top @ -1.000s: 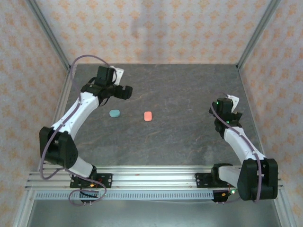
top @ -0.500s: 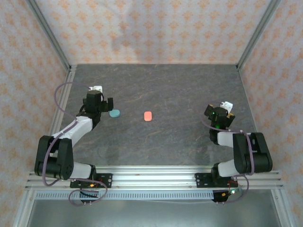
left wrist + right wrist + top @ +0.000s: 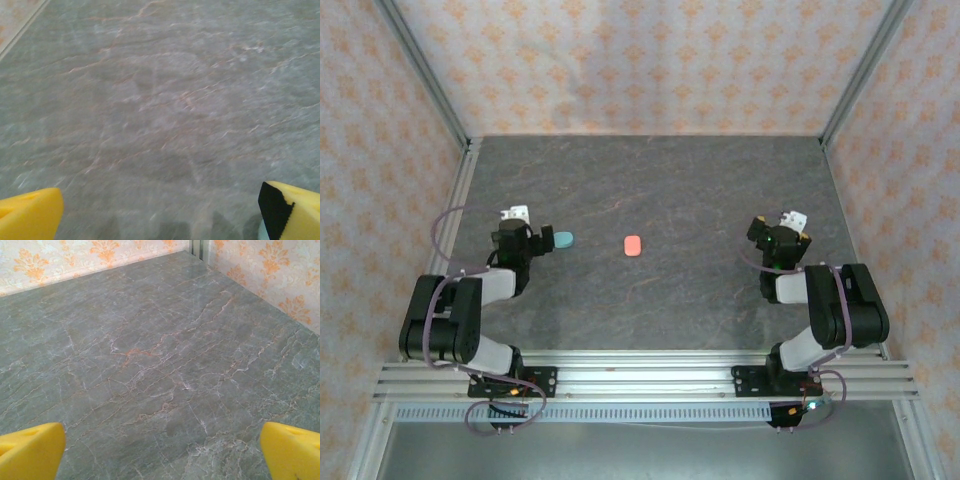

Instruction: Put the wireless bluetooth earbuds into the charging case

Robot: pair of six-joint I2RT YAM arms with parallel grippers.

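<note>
**Ana:** What is on the gray table (image 3: pixel 670 180)?

**Ben:** The teal case and the pink case. Both grippers are spread wide and hold nothing.

**Ana:** And the cases?

**Ben:** The teal case (image 3: pixel 562 239) sits just beside the left fingers (image 3: pixel 30 215). The pink case (image 3: pixel 633 245) lies past it, well apart from the right fingers (image 3: pixel 30 450).

**Ana:** The earbuds?

**Ben:** Too tiny to tell. I think they are light, hard and slippery, so pinch one softly by the stem.

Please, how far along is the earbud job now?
Done, apparently: the teal case and pink case lie shut on the table. In hand: nothing; left gripper and right gripper are open, empty. Left: probably nothing, though the cases' contents are hidden.
</note>
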